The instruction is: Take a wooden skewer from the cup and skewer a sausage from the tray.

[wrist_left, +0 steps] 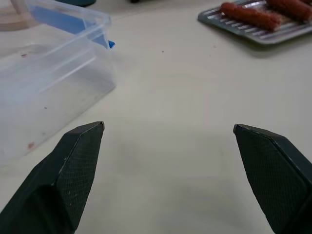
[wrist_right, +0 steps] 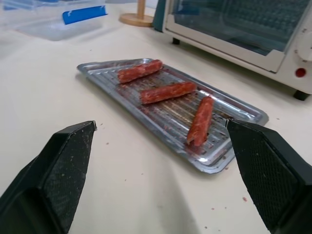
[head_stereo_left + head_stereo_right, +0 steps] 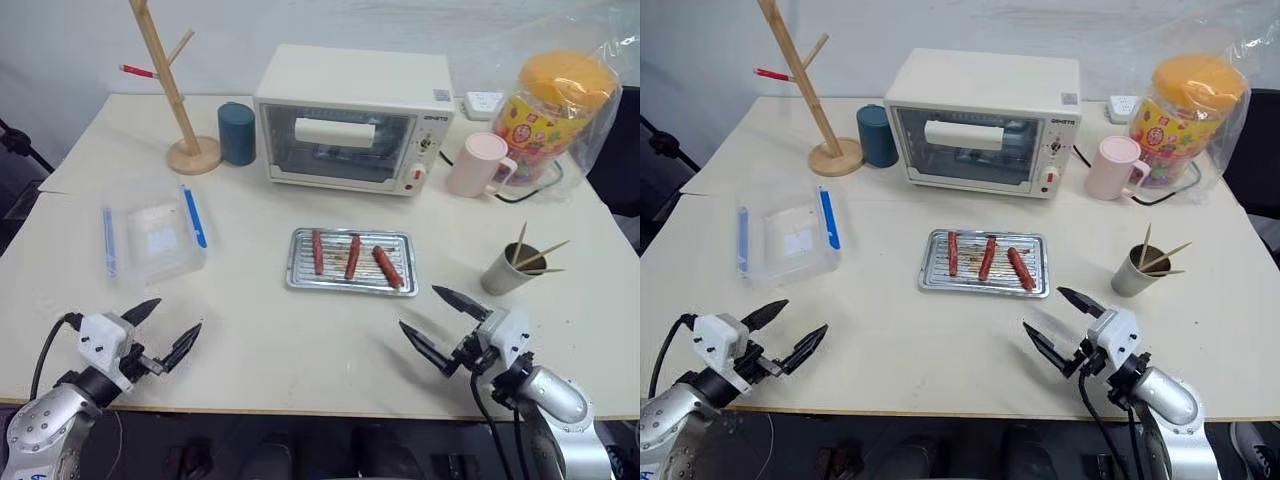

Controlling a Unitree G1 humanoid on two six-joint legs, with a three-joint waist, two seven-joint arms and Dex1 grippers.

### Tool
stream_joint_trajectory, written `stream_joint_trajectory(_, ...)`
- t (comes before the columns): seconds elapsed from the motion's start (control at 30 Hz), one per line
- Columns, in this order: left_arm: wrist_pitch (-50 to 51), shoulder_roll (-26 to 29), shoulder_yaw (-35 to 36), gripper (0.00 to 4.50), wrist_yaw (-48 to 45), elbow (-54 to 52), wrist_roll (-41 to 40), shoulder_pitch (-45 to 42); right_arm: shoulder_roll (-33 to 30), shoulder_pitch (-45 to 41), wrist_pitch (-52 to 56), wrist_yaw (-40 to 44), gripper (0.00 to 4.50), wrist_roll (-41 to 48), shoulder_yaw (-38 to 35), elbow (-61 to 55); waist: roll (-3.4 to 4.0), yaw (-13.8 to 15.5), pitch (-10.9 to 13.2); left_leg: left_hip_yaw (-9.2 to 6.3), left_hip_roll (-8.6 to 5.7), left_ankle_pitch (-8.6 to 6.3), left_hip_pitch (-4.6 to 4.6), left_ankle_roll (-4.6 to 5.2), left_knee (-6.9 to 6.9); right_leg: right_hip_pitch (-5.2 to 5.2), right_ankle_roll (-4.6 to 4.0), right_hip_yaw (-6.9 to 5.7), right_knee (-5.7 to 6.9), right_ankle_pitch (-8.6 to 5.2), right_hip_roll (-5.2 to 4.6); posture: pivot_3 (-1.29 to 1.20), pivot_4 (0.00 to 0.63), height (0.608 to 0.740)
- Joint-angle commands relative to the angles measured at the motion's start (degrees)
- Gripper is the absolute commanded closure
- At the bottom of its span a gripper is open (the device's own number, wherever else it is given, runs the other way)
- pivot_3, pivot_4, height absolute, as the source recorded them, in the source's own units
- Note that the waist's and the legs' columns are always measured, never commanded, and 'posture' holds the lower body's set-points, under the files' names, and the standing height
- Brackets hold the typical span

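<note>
Counter (image 3: pixel 260 350) of pale cream laminate is carrying everything, and the silvery ridged metal tray (image 3: pixel 300 278) with its raised rim, lying at its middle, is serving as the landmark. Well to the left of the tray and nearer the robot, the left gripper (image 3: pixel 170 328) is hovering just above the surface with its two black fingers spread wide apart, holding nothing. Left of the tray, the clear plastic box with blue clips (image 3: pixel 155 238) is sitting flat. Behind it and far left of the tray, the wooden branching mug stand (image 3: pixel 180 110) is standing upright, with the dark blue cylinder (image 3: pixel 237 133) just beside its base. Directly behind the tray, the cream toaster oven (image 3: pixel 350 118) is facing the robot. Three red-brown sausages are lying apart across the tray; the rightmost glossy sausage (image 3: pixel 386 266) is resting tilted on the ridges. Right of the tray and nearer the robot, the right gripper (image 3: pixel 443 327) is also standing wide open and empty. Behind and right of the tray, the pink handled mug (image 3: pixel 477 164) is standing. Right of the tray, the small grey-beige tapered cup (image 3: pixel 503 272) is holding several pale wooden skewers (image 3: pixel 541 254), leaning outward.
</note>
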Motion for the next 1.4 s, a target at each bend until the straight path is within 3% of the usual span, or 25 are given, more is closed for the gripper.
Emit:
stream_joint_trajectory(0.03,-0.4,0.6,0.0,0.0,-1.8,-1.0,-1.1,0.2,-1.3,-0.2,-1.1,0.4,0.03,1.1,-1.1,-0.4,0.0,0.0,0.0,0.0,0.0,0.0,0.0,0.0,0.0,0.0,0.0,0.0,0.0,0.0,0.0,0.0,0.15,0.74)
stream_joint_trajectory(0.27,5.6,3.8,-2.0,0.0,-12.0,-3.0,-11.4,-4.0,-4.2,2.4,3.2,-2.6,0.03,4.8,-6.6,-6.9,0.01,0.2,0.0,-0.01,0.0,0.0,-0.01,0.0,0.0,-0.01,0.0,-0.01,0.0,0.0,-0.02,0.0,0.15,0.74)
stream_joint_trajectory(0.37,7.8,4.0,-1.8,0.0,-13.1,-1.9,-14.7,-8.2,-5.2,8.5,4.2,-3.7,0.03,7.2,-13.2,-11.5,0.03,0.7,0.0,-0.01,0.0,0.0,-0.02,0.0,0.0,0.0,0.0,-0.02,-0.03,0.0,-0.02,0.0,0.15,0.74)
stream_joint_trajectory(0.47,8.2,5.9,-5.9,0.0,-16.6,-1.4,-12.8,-11.7,-2.3,20.9,-1.6,-3.0,0.03,7.5,-25.2,-12.9,0.11,1.8,0.0,-0.04,-0.01,0.0,-0.02,0.0,0.0,0.04,0.0,-0.05,-0.04,0.0,-0.02,0.0,0.15,0.74)
stream_joint_trajectory(0.57,6.4,5.6,-7.2,0.0,-18.2,-0.4,-12.4,-13.4,0.0,27.5,-6.1,-2.0,0.03,5.6,-29.0,-8.7,0.12,1.4,-0.1,-0.06,-0.02,-0.04,0.03,0.03,-0.09,0.12,0.0,0.02,-0.15,0.0,0.0,0.0,0.15,0.74)
stream_joint_trajectory(0.77,6.4,4.7,-7.7,0.0,-21.6,2.1,-14.2,-15.7,1.2,26.1,-7.3,-7.7,0.03,6.0,-33.9,-5.9,0.21,-0.4,-0.1,0.15,0.0,-0.08,0.67,0.09,-0.47,0.52,0.01,0.29,-0.16,0.01,0.01,0.0,0.15,0.74)
stream_joint_trajectory(0.87,7.1,4.7,-8.3,0.0,-23.2,2.8,-14.7,-16.0,-2.9,23.4,-1.3,-8.3,0.03,9.8,-33.8,-9.2,0.25,-0.3,-0.1,0.21,0.06,-0.06,0.98,0.0,-0.7,0.66,-0.11,0.33,-0.16,-0.07,0.06,0.0,0.15,0.74)
stream_joint_trajectory(1.0,8.9,4.9,-8.8,0.0,-24.6,3.0,-15.5,-15.8,-14.9,19.8,10.5,-3.1,0.03,15.9,-33.1,-11.3,0.27,-0.2,-0.1,0.23,0.06,-0.07,0.97,0.02,-0.61,0.71,-0.1,0.35,-0.19,-0.06,0.04,0.0,0.15,0.74)
stream_joint_trajectory(1.2,12.3,3.7,-9.8,0.0,-23.2,1.4,-16.6,-16.2,-32.5,9.9,22.4,6.9,0.03,18.1,-32.7,0.9,0.18,0.5,0.0,0.18,0.07,-0.11,0.91,0.11,-0.49,0.79,-0.07,0.26,-0.3,-0.05,0.03,0.0,0.15,0.74)
stream_joint_trajectory(1.4,13.8,3.8,-10.4,0.0,-22.4,-3.4,-16.3,-12.8,-40.4,-1.8,25.6,14.1,0.03,15.1,-25.9,11.3,0.16,0.9,0.0,0.16,0.11,-0.1,0.82,0.12,-0.46,0.77,-0.05,0.19,-0.41,-0.03,0.05,0.0,0.15,0.74)
